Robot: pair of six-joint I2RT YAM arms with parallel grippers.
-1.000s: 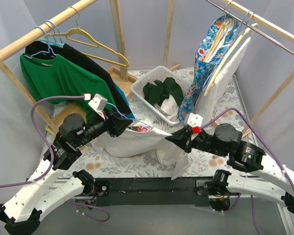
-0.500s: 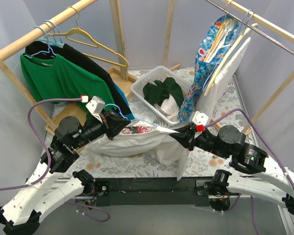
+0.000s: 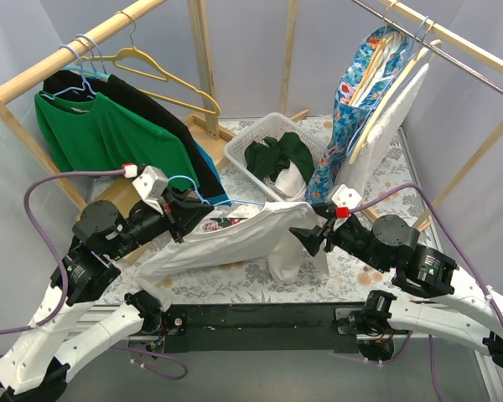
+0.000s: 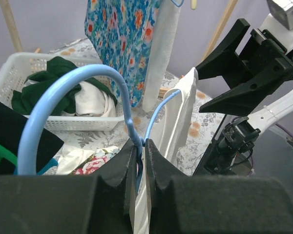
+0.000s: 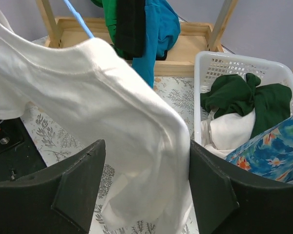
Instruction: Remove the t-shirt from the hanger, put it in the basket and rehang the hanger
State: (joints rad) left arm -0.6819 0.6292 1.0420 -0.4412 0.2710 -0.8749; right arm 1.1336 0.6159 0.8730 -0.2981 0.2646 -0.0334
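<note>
Currently left pincer [image 4: 140, 146] clenched on blue hanger [image 4: 88, 69]; right pincer [image 5: 145, 146] released (t-shirt [image 5: 88, 87] draped ahead); basket [image 5: 234, 63] beyond.

Grey walls [image 3: 251, 59] are closing round a floral-clothed table [image 3: 226, 289].
A wooden rail [image 3: 75, 50] is slanting across the upper left, a second rail [image 3: 469, 48] across the upper right, a wooden post [image 3: 203, 67] is standing behind, and soft even light is falling throughout.
</note>
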